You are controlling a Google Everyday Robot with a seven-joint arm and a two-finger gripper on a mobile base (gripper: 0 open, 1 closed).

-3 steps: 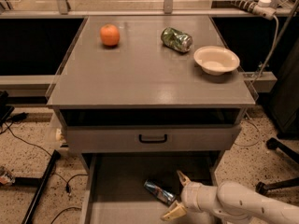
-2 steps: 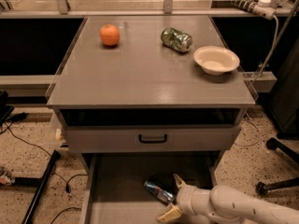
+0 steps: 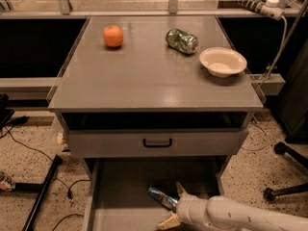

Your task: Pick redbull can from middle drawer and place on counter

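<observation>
We see our gripper (image 3: 171,206) low in the pulled-out drawer (image 3: 120,196), its two fingers spread apart and clamping nothing. The redbull can (image 3: 161,196) lies on its side on the drawer floor, one end just at the gap between them. On the counter (image 3: 144,76) sit an orange (image 3: 113,35), a green can (image 3: 181,40) and a bowl (image 3: 223,61).

The surface (image 3: 144,81) carries an orange (image 3: 113,35) at its back left, a dented green can (image 3: 182,40) on its side further right, and a cream bowl (image 3: 223,61) near the right edge. Below, the open drawer (image 3: 120,196) has a blue can (image 3: 161,197) lying on its floor. The gripper (image 3: 174,206) is at the can's near end, fingers spread.
</observation>
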